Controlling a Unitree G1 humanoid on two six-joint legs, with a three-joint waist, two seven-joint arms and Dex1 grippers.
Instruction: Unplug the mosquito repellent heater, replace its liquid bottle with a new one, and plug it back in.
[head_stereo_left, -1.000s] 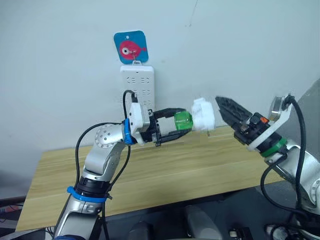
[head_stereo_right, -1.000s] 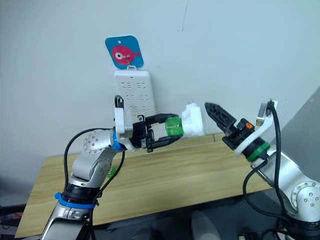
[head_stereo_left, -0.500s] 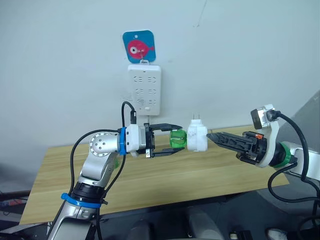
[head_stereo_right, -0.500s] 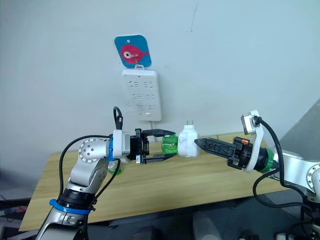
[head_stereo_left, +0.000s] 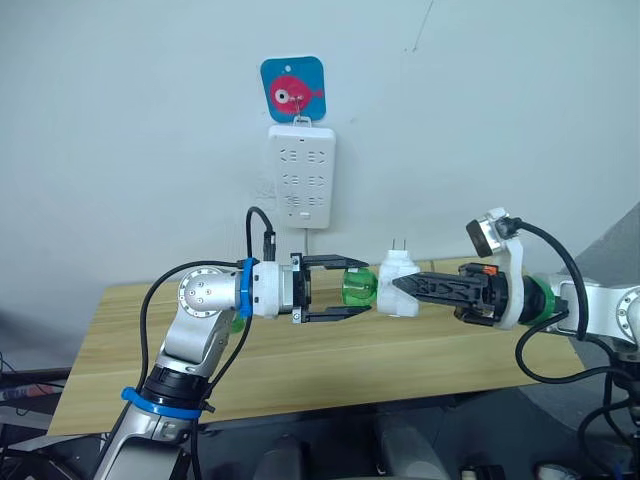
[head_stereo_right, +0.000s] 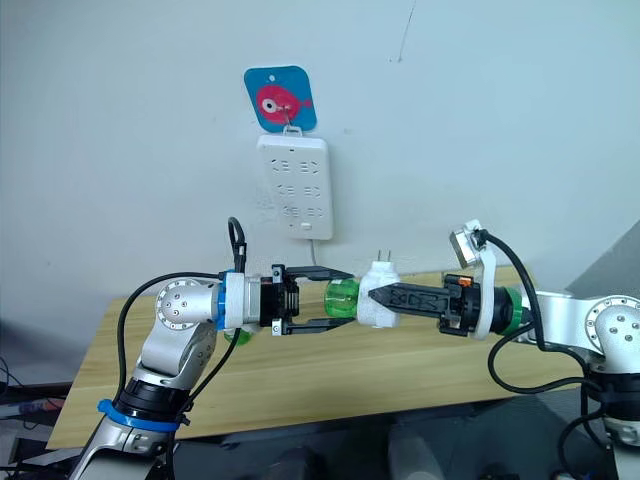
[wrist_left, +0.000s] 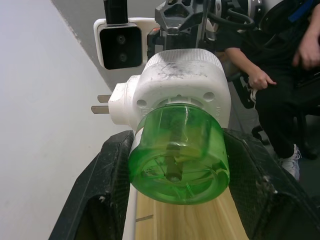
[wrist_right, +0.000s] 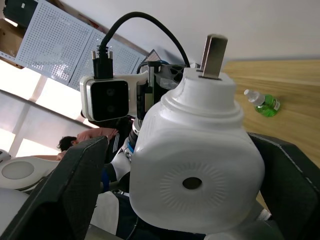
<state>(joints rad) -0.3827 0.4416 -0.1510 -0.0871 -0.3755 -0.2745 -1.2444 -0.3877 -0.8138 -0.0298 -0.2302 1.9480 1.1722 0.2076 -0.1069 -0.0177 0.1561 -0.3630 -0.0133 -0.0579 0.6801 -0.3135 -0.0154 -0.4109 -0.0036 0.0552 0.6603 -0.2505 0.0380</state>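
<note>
The white mosquito repellent heater (head_stereo_left: 396, 304) hangs in the air above the table, prongs pointing up, between my two grippers. Its liquid bottle (head_stereo_left: 352, 285), translucent green, sticks out of the heater's end toward my left arm. My left gripper (head_stereo_left: 360, 286) is shut on that bottle, one finger (wrist_left: 107, 190) on each side. My right gripper (head_stereo_left: 402, 285) comes from the opposite side and is closing on the heater body (wrist_right: 192, 150). The new one (wrist_right: 262, 103), green with a whitish cap, lies on the table behind my left arm.
A long white power strip (head_stereo_left: 303, 187) hangs on the wall under a blue fish tag (head_stereo_left: 293, 90), above and behind the grippers. The wooden table (head_stereo_left: 300, 350) runs below both arms. A seated person (wrist_left: 280, 75) is in the left wrist view.
My right gripper has levelled, moved in from the right and is closing on the heater. The left gripper has turned the heater so its prongs point up. The camera has shifted too.
</note>
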